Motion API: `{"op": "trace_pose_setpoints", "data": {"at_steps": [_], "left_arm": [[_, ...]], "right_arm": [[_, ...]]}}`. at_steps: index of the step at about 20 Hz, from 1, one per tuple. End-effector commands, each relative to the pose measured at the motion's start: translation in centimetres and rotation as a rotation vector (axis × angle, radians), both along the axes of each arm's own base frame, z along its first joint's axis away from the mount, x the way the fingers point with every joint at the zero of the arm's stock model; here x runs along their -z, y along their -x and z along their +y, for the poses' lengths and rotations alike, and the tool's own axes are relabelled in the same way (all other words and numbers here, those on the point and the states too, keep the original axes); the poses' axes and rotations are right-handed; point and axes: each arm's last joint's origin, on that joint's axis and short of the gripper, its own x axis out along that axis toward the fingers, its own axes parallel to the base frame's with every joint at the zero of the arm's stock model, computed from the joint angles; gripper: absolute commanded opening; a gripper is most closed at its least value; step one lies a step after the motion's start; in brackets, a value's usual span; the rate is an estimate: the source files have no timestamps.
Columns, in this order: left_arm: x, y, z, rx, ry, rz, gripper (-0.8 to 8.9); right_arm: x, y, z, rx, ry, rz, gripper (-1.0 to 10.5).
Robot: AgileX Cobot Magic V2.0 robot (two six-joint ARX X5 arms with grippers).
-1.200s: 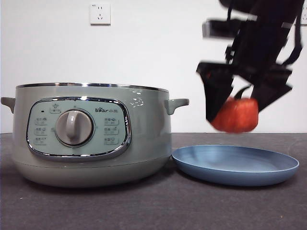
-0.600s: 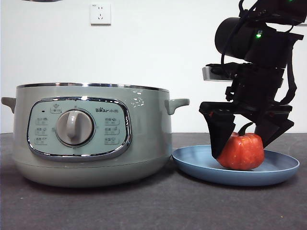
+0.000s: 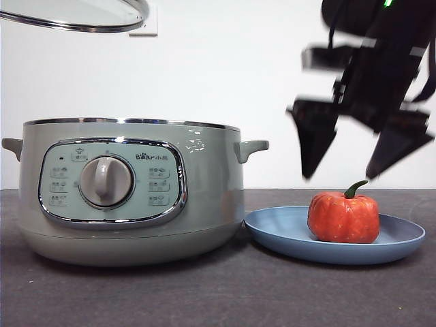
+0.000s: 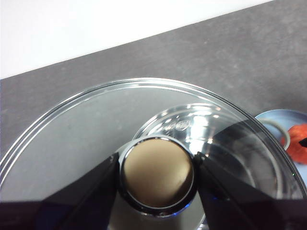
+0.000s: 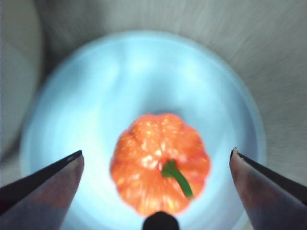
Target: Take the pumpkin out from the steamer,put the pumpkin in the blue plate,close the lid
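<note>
With the pumpkin [image 3: 343, 217] sitting upright in the blue plate [image 3: 286, 235] under the right hand [image 3: 361, 153], whose jaws are spread, only the rigid, breakable, probably slippery glass lid [image 4: 86, 139] remains, best carried by its knob [image 4: 157, 175], on which the left hand [image 4: 157, 178] is clamped above the steamer [image 3: 129, 191].

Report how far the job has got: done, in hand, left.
Done: the small orange-red ribbed pumpkin sits upright in the shallow light-blue plate, out of the sage-green electric steamer pot. In hand: the right claw, open, hangs above it; the left claw grips the knob of the round glass lid, held above the pot. Left: closing the lid.
</note>
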Motion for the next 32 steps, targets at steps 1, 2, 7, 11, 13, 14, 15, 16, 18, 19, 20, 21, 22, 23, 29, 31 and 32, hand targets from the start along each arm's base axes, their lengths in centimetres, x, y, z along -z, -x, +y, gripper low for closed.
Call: {"op": "trace_pose_setpoints", "data": {"at_steps": [1,2,7,11,13,14,15,16,18,19,20,21,22,23,29,31,32], "left_arm": [[-0.4,-1.0,-0.6,0.020,0.037,-0.043,-0.09],[-0.2,-1.6,-0.9,0.031,0.038,-0.032,-0.09],[1.7,-4.9,-2.8,0.074,0.028,0.046,-0.09],[3.5,-7.4,-4.0,0.085,0.008,0.104,-0.09],[4.3,-8.3,-4.6,0.105,0.013,0.127,-0.09],[4.7,-8.7,-4.9,0.105,0.012,0.137,-0.09],[5.1,-9.2,-5.2,0.108,0.007,0.146,-0.09],[5.4,-9.5,-5.4,0.110,0.005,0.153,-0.09],[6.0,-9.9,-6.0,0.125,0.002,0.167,-0.09],[6.2,-10.1,-6.4,0.143,0.004,0.178,-0.09],[6.5,-10.2,-6.6,0.149,0.000,0.187,-0.09],[6.8,-10.3,-6.9,0.154,-0.007,0.197,-0.09],[7.2,-10.5,-7.2,0.161,-0.011,0.209,-0.09],[7.5,-10.6,-7.5,0.168,-0.017,0.221,-0.09],[9.0,-11.2,-8.4,0.181,-0.053,0.273,-0.09],[9.1,-11.1,-8.3,0.178,-0.061,0.287,-0.06],[9.2,-11.1,-8.3,0.177,-0.066,0.297,0.08]], "right_arm": [[-2.1,1.4,-0.7,0.016,-0.041,-0.052,5.0],[-3.2,2.1,-1.0,0.016,-0.057,-0.084,5.0],[-7.6,5.8,-2.8,0.016,-0.123,-0.220,5.0],[-9.7,8.1,-3.9,0.019,-0.171,-0.311,5.0],[-10.4,8.9,-4.3,0.022,-0.191,-0.347,5.0],[-10.7,9.2,-4.4,0.022,-0.197,-0.358,5.0],[-10.9,9.4,-4.6,0.023,-0.203,-0.370,5.0],[-11.0,9.6,-4.6,0.023,-0.206,-0.377,5.0],[-11.2,9.8,-4.8,0.025,-0.212,-0.385,5.0],[-11.2,9.9,-4.8,0.026,-0.214,-0.386,5.0],[-11.2,9.9,-4.8,0.028,-0.215,-0.385,5.0],[-11.2,9.9,-4.8,0.028,-0.214,-0.383,5.0],[-11.2,9.9,-4.8,0.028,-0.214,-0.383,5.0],[-11.2,9.9,-4.8,0.028,-0.214,-0.383,5.0],[-11.1,10.0,-4.8,0.028,-0.207,-0.370,5.0],[-11.0,10.0,-4.8,0.028,-0.204,-0.364,5.0],[-11.0,10.0,-4.8,0.028,-0.205,-0.364,5.0]]}}
